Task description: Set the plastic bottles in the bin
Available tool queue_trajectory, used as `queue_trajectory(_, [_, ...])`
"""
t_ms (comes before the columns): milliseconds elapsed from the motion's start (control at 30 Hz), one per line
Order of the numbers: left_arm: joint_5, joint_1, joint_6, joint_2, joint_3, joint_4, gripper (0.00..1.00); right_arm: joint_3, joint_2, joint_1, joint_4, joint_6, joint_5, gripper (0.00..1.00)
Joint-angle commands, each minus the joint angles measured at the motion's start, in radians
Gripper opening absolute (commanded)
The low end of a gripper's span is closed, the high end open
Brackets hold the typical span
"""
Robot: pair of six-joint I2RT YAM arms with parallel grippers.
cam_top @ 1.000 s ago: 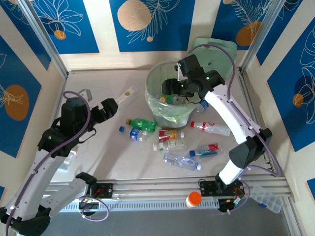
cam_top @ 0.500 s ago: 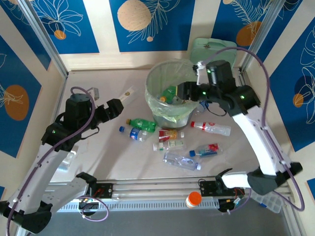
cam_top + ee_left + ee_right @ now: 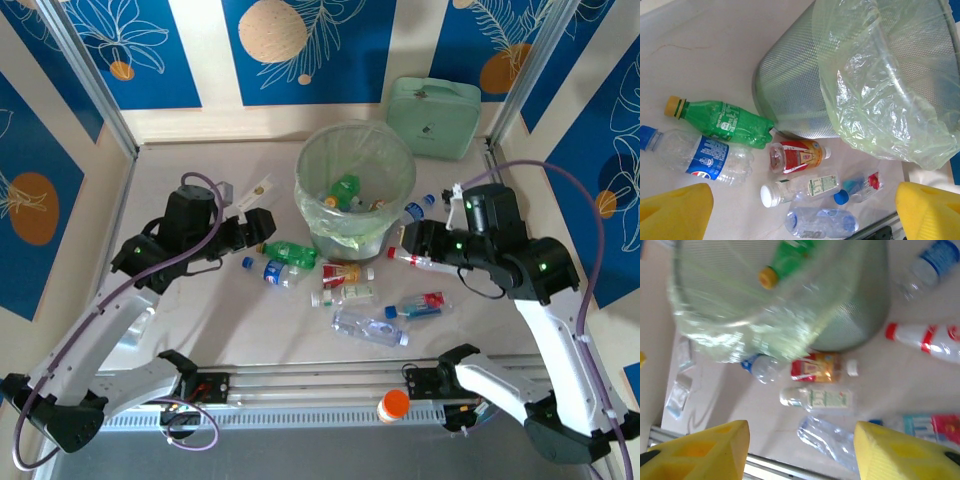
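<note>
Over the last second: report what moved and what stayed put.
The right gripper, open, pulled back from above the bin to its right side, near the red-capped bottle. A green bottle now lies uncovered inside the bin. The left gripper, open, advanced toward the tabletop green bottle. The loose bottles, the bin and the mint case stayed.

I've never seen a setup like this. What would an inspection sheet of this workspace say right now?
Surface: pale table, no spills seen.
Job's things: bin upright with bottles inside; loose bottles lying in front of it.
Clutter: mint-green case, orange-capped item on front rail.
Grippers: left gripper open, empty; right gripper open, empty.
Cables: purple cables loop above both arms.
Surroundings: blue patterned panels, metal frame.
</note>
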Motion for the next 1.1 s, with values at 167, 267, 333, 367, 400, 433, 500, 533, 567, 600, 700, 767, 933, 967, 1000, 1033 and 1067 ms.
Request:
queue_trajectory(167, [-0.003,-0.010,-0.038,-0.009,-0.025,0.014,0.94,-0.141,-0.022,-0.159,-0.164,0.259,0.095,0.59])
queue_trajectory(267, [-0.009,-0.010,-0.037,-0.009,-0.028,0.007,0.94,-0.193,0.009,-0.235,-0.175,0.335,0.065,0.60])
queue_trajectory(333, [-0.011,-0.010,-0.041,-0.012,-0.031,0.005,0.94,-0.233,0.018,-0.270,-0.162,0.388,0.034,0.60])
queue_trajectory(367, [-0.013,-0.010,-0.044,-0.018,-0.037,0.010,0.94,-0.253,0.020,-0.281,-0.146,0.403,0.012,0.59])
queue_trajectory(400, [-0.016,-0.010,-0.048,-0.023,-0.041,0.012,0.94,-0.263,0.023,-0.283,-0.143,0.423,0.012,0.59])
queue_trajectory(433, [-0.019,-0.010,-0.050,-0.028,-0.048,0.013,0.95,-0.274,0.028,-0.283,-0.145,0.453,0.017,0.60])
queue_trajectory(500, [-0.024,-0.008,-0.050,-0.034,-0.054,0.010,0.95,-0.309,0.033,-0.284,-0.151,0.508,0.022,0.66])
queue_trajectory(533, [-0.027,-0.008,-0.051,-0.037,-0.057,0.006,0.95,-0.328,0.040,-0.289,-0.164,0.542,0.021,0.69])
queue_trajectory(567, [-0.030,-0.008,-0.054,-0.038,-0.061,0.002,0.95,-0.345,0.052,-0.295,-0.174,0.568,0.012,0.72])
queue_trajectory(600, [-0.033,-0.008,-0.056,-0.041,-0.064,-0.001,0.95,-0.360,0.061,-0.296,-0.177,0.586,0.009,0.74])
queue_trajectory(700, [-0.052,-0.008,-0.062,-0.058,-0.075,-0.004,0.95,-0.407,0.081,-0.296,-0.176,0.656,0.032,0.80])
queue_trajectory(767, [-0.073,-0.008,-0.070,-0.077,-0.085,-0.007,0.95,-0.441,0.099,-0.297,-0.134,0.680,0.033,0.84])
queue_trajectory(933, [-0.089,-0.008,-0.072,-0.100,-0.079,-0.034,0.95,-0.541,0.148,-0.311,-0.035,0.736,0.042,0.85])
queue_trajectory(967, [-0.091,-0.008,-0.069,-0.103,-0.074,-0.044,0.95,-0.562,0.158,-0.320,-0.013,0.752,0.024,0.85])
queue_trajectory(1000, [-0.093,-0.008,-0.066,-0.103,-0.071,-0.052,0.95,-0.575,0.164,-0.322,0.012,0.761,0.015,0.85])
queue_trajectory(1033, [-0.095,-0.008,-0.064,-0.104,-0.069,-0.060,0.95,-0.582,0.171,-0.318,0.043,0.767,0.020,0.85])
queue_trajectory(1067, [-0.098,-0.008,-0.063,-0.108,-0.067,-0.065,0.95,-0.587,0.184,-0.313,0.071,0.767,0.029,0.86])
